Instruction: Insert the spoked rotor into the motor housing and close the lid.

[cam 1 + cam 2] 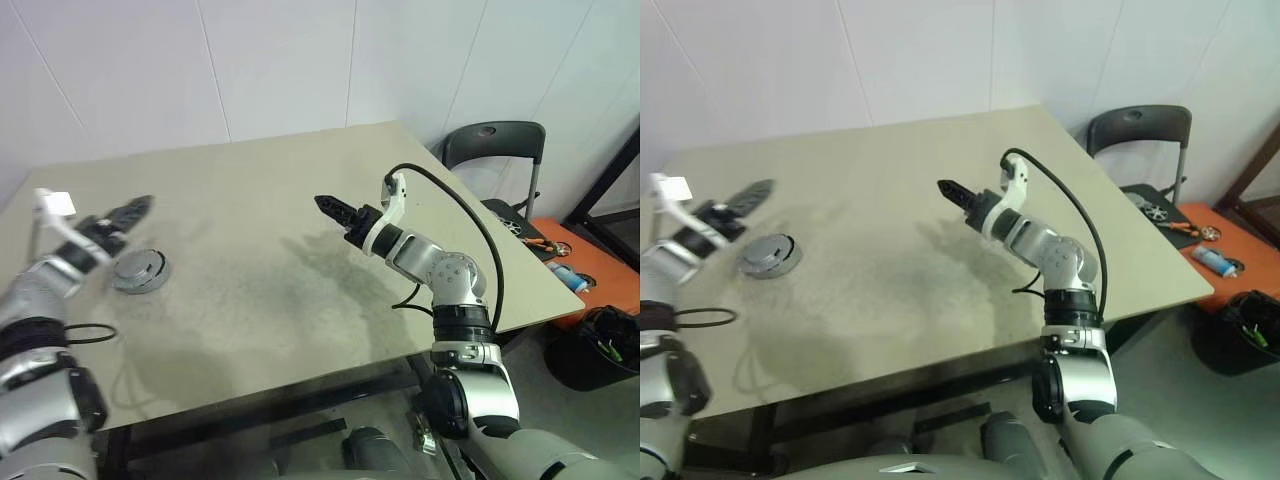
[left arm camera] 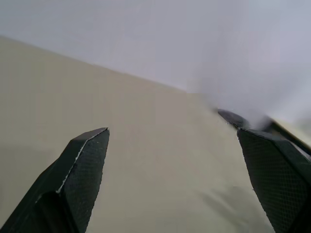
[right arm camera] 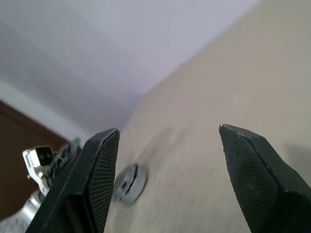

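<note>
Left eye view: we read no writing; one motor housing (image 1: 138, 270), lid (image 1: 139, 264) on, just below left gripper (image 1: 141, 207); right gripper (image 1: 322, 203) apart; both spread, empty.

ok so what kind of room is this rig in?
Probably a workshop or lab corner, not a home. A bare beige work table stands against plain white wall panels, with a folding chair behind it and hand tools on an orange surface beside it.
</note>
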Controlling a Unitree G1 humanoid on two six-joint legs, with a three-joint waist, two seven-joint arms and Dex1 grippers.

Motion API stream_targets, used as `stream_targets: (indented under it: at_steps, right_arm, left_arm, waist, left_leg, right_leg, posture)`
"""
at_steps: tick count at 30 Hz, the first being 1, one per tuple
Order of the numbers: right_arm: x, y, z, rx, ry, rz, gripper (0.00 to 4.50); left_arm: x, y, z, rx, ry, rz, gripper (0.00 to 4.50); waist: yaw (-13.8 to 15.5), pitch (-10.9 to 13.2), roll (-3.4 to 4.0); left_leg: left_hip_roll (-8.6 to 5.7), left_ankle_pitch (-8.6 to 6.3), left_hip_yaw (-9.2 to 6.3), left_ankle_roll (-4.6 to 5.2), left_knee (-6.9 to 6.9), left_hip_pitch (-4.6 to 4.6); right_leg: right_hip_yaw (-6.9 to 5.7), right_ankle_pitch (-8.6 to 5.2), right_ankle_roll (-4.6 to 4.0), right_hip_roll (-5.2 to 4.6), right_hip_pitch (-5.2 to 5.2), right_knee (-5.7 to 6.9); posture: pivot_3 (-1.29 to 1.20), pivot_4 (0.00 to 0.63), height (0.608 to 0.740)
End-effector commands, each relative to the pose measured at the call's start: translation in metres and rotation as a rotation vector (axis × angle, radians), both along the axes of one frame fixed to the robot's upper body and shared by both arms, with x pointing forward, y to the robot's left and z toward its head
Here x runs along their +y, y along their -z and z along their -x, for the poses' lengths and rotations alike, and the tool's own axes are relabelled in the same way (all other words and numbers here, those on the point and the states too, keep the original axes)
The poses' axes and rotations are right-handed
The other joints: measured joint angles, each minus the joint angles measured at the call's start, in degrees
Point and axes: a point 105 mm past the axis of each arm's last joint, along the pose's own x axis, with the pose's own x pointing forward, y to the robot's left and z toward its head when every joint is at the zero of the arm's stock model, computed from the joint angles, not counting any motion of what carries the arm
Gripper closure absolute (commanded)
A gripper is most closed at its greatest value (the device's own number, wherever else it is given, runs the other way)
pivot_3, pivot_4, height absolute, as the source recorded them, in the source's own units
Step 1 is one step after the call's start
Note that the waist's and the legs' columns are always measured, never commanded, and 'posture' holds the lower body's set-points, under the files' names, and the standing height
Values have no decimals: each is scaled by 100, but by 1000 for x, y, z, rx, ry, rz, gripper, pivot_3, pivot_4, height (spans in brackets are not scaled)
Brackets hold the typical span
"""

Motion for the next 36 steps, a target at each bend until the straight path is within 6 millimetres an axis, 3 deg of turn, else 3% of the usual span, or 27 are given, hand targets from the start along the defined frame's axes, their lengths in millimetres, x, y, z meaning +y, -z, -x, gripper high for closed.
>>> stream_targets:
  at_steps: [1, 5, 8, 14, 21, 27, 36]
  right_arm:
    - [0, -14, 9, -105, 14, 12, 1069]
    - [6, -15, 25, -175, -83, 93, 1069]
    - [5, -4, 39, -259, -220, 331, 1069]
    - [-24, 3, 27, -323, -231, 543, 1069]
    - [-26, 3, 12, -320, -190, 584, 1069]
    - [-12, 1, 17, -290, -200, 447, 1069]
    - [0, -3, 18, -314, -270, 457, 1069]
  left_arm:
    - [-32, -23, 8, -90, 160, -101, 24]
    - [-49, -10, 13, -68, 299, -247, 24]
    - [-57, 3, 17, -55, 380, -374, 24]
    - [-49, 8, 16, -46, 402, -457, 24]
    - [-39, 27, 29, 10, 394, -558, 24]
    - [-40, 22, 44, -11, 368, -539, 24]
    - [-36, 17, 54, -8, 296, -528, 24]
  waist:
    - [-55, 0, 0]
    - [-105, 5, 8]
    - [-85, 7, 11]
    - [-70, 6, 8]
    - [-69, 6, 8]
    - [15, 6, 7]
    - [74, 7, 7]
  left_leg:
    - [0, 0, 2, 0, -1, -1]
    - [-2, 0, 4, 0, 0, 2]
    - [-3, 0, 6, 0, 10, 7]
    - [-2, 1, 5, 1, 13, 6]
    - [0, 0, 6, 2, 4, 4]
    - [-1, 0, 5, 2, 8, 2]
    - [-1, 0, 5, 2, 14, 5]
  right_leg:
    - [2, 0, 0, 0, -2, 0]
    - [3, 0, 0, 0, -1, 2]
    - [3, 0, 1, 5, 7, 4]
    - [0, -1, 4, 8, 19, -17]
    - [1, 1, 4, 5, 19, -27]
    - [1, 2, 4, 2, 18, -27]
    - [-2, 3, 7, 3, 25, -25]
  posture:
    - [0, 0, 740]
    - [0, 0, 740]
    - [0, 0, 740]
    - [0, 0, 740]
    - [0, 0, 740]
    - [0, 0, 740]
    - [0, 0, 740]
